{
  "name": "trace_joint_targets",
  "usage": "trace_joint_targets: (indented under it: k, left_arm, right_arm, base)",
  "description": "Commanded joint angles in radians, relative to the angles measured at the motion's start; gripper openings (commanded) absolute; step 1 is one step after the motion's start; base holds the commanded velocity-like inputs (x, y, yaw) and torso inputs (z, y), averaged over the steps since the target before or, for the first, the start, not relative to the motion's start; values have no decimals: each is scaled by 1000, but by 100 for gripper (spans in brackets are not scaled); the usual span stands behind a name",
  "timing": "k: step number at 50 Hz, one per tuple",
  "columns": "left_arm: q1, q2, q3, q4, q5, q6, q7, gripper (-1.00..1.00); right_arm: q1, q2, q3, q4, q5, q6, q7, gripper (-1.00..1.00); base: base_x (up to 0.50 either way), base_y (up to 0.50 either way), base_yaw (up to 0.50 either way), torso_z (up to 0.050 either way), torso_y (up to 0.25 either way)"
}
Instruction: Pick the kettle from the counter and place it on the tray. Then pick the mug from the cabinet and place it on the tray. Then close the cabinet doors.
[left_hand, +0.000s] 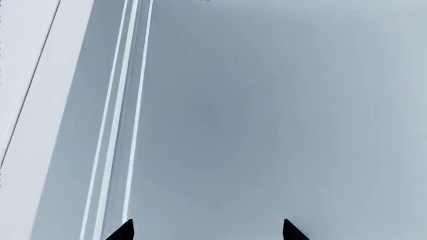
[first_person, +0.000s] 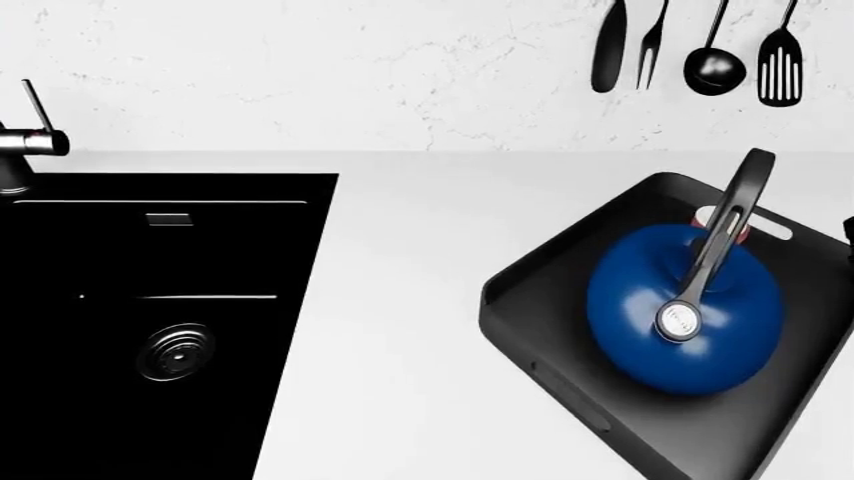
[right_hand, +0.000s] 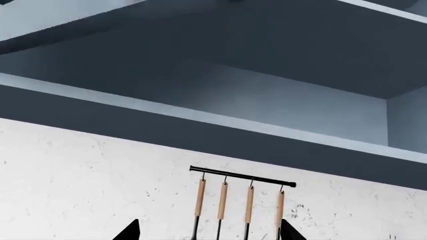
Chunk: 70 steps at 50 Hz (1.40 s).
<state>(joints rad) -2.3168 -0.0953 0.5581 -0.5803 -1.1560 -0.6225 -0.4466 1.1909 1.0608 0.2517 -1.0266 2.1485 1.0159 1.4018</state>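
Observation:
The deep-blue kettle (first_person: 681, 320) stands on the black tray (first_person: 534, 300) at the right of the white counter (first_person: 400, 300), its black handle arching up. Behind the kettle a sliver of the red-brown mug (first_person: 717, 222) shows on the tray, mostly hidden. Neither gripper appears in the head view. My left gripper (left_hand: 208, 232) is open with nothing between its tips, close to a flat grey-blue panel (left_hand: 267, 115) with thin pale grooves. My right gripper (right_hand: 208, 232) is open and empty, facing the open, bare cabinet shelves (right_hand: 267, 100) above a utensil rail (right_hand: 241, 177).
A black sink basin (first_person: 147, 320) with a faucet (first_person: 27, 140) takes up the left of the counter. Several black utensils (first_person: 701, 50) hang on the white marbled wall above the tray. The tray runs out of the head view at the right and bottom.

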Motion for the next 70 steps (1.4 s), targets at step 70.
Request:
trace_joint_targets:
  k: [70]
  left_arm:
    - [32, -11, 594, 80, 12, 239, 68, 100]
  right_arm:
    - [-146, -148, 251, 6, 51, 196, 2, 100]
  base:
    - [0, 0, 0, 0, 0]
